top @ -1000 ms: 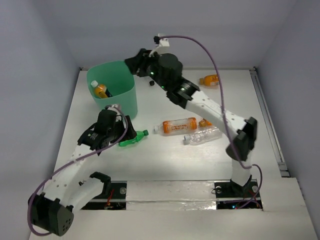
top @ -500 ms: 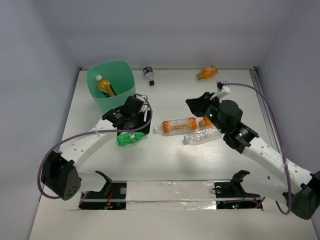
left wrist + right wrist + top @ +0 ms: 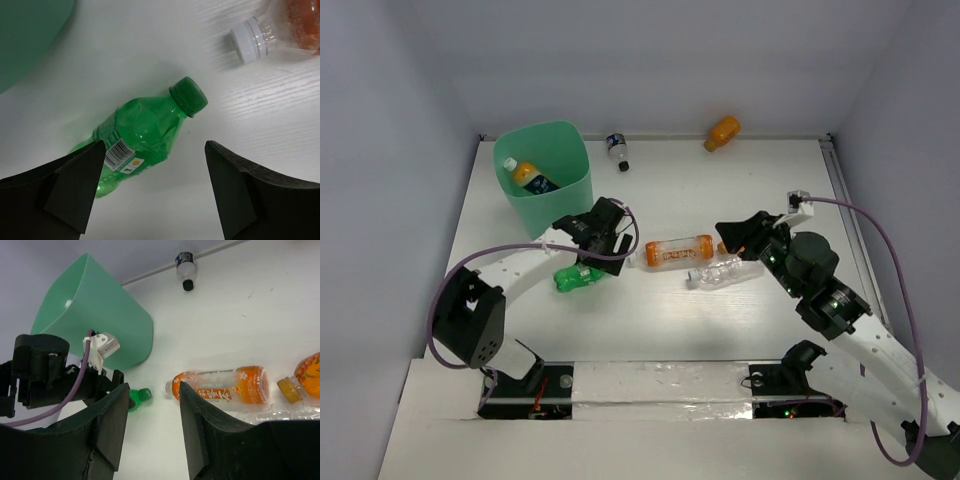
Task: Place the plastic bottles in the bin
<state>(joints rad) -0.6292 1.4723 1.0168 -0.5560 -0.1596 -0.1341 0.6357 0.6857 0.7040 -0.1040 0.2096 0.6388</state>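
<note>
Showing, in the top view, the left claw (image 3: pixel 590 255) hanging released directly over the green bottle (image 3: pixel 572 279). That bottle lies on its side on the counter (image 3: pixel 650 330), in the left half, just nearward of the bin (image 3: pixel 570 200). The bin, a smooth, tapered mint-green tub by the far left corner, holds one orange bottle (image 3: pixel 525 176). The right claw (image 3: pixel 733 235), likewise released and empty, sits mid-counter beside the labelled orange bottle (image 3: pixel 680 250) and the ribbed clear bottle (image 3: pixel 725 271). It is well apart from the green one, so the left arm is judged nearer.

Left wrist view: the dark fingers (image 3: pixel 65 190) straddle the translucent green bottle. Its long axis runs slantwise across the gap, cap toward the counter's right edge.

Right wrist view: jaws parted with nothing between them, the bin beyond.
</note>
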